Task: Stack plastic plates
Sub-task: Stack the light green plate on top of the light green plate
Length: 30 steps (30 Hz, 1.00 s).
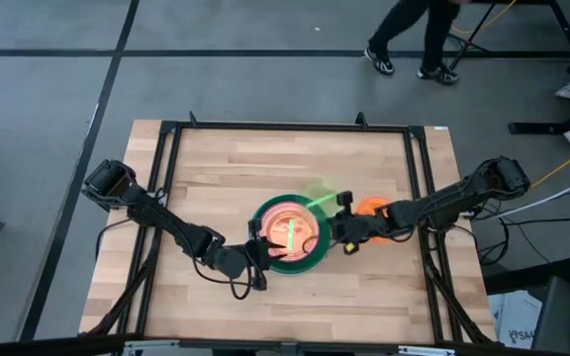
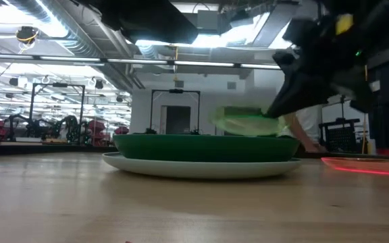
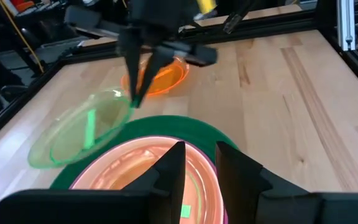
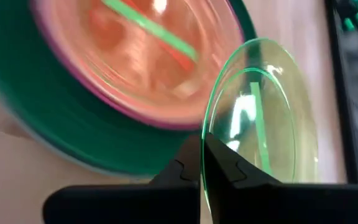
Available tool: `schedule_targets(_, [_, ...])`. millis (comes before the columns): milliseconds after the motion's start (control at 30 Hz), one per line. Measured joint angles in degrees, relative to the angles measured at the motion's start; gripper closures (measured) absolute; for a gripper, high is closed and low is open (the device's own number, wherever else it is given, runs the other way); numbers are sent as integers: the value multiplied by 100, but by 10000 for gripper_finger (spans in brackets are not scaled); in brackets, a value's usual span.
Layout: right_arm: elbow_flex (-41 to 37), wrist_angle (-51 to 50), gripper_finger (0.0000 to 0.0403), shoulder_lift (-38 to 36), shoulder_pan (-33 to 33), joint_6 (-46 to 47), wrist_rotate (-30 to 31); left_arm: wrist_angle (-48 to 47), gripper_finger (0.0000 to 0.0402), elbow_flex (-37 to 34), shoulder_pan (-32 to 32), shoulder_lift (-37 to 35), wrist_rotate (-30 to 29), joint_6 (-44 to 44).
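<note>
A stack of plates sits mid-table: a pale plate point(image 2: 201, 167) at the bottom, the dark green plate point(image 1: 305, 259) on it, then a magenta-rimmed plate point(image 4: 135, 118) and pink and reddish translucent plates point(image 3: 142, 168) with a green stripe on top. My right gripper point(image 1: 340, 222) is shut on a lime green plate point(image 1: 317, 196), held over the stack's far right side. The orange plate point(image 1: 369, 207) lies flat on the table under my right arm. My left gripper point(image 3: 199, 163) is open, its fingers over the stack's near left rim. My right gripper pinches the lime green plate by its rim point(image 4: 205, 138) between its two fingers point(image 3: 135, 81). The fingers slant down from the table's right. The plate is lifted clear and tilted, reaching out from the fingers over the stack point(image 2: 245, 123).
A black metal frame point(image 1: 419, 178) runs around the wooden table top. Bare wood lies on the left point(image 1: 196, 178) and along the near edge. A person's legs point(image 1: 414, 40) show on the floor beyond the far edge.
</note>
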Motion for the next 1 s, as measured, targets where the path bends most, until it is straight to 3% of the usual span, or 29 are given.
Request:
schedule_targets(167, [2, 515, 401, 7, 221, -464, -608, 7, 319, 0, 6, 0, 1, -4])
schedule_targets(500, [2, 1198, 401, 13, 352, -535, -1291, 240, 319, 0, 11, 0, 3, -4])
schedule_targets(733, [2, 1732, 401, 493, 350, -556, -1615, 319, 319, 0, 11, 0, 6, -3])
schedule_targets(1000, [0, 2353, 401, 1055, 348, -729, -1520, 350, 319, 0, 11, -1, 44, -2])
